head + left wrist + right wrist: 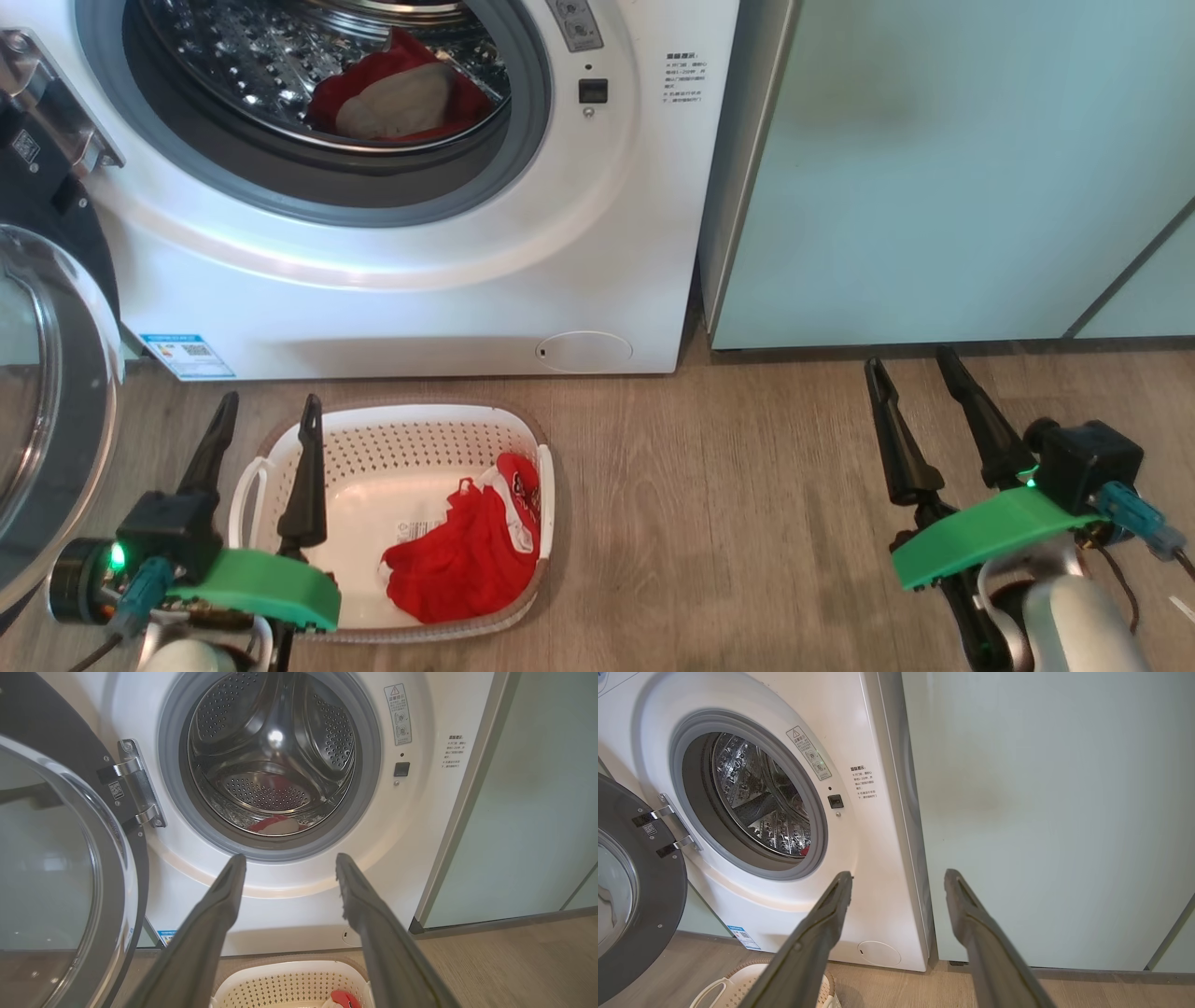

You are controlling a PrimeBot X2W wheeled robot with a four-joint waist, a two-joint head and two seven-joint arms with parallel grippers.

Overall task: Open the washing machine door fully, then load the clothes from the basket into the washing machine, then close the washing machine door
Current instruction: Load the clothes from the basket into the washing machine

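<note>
The bright red fabric garment (462, 560) is seen lower centre, in the cream perforated basket (420, 448), just right of the splayed, empty left gripper (270, 399)

Three views on one washing machine (420, 299), one from above and two from low down.

The head view looks forward and steeply down from close in, taking in the lower half of the drum opening, the basket (401, 439) on the wooden floor (728, 523) and the pale green cabinet (934, 168) on the right. The left wrist view sits low, just above the basket, and faces straight into the drum (275, 765), with the open door (60, 868) along its left side. The right wrist view is also low but further right, facing the machine's front at an angle, with the cabinet dead ahead. All three share the drum opening, the door hinge (56, 103), the basket and the cabinet.
</note>
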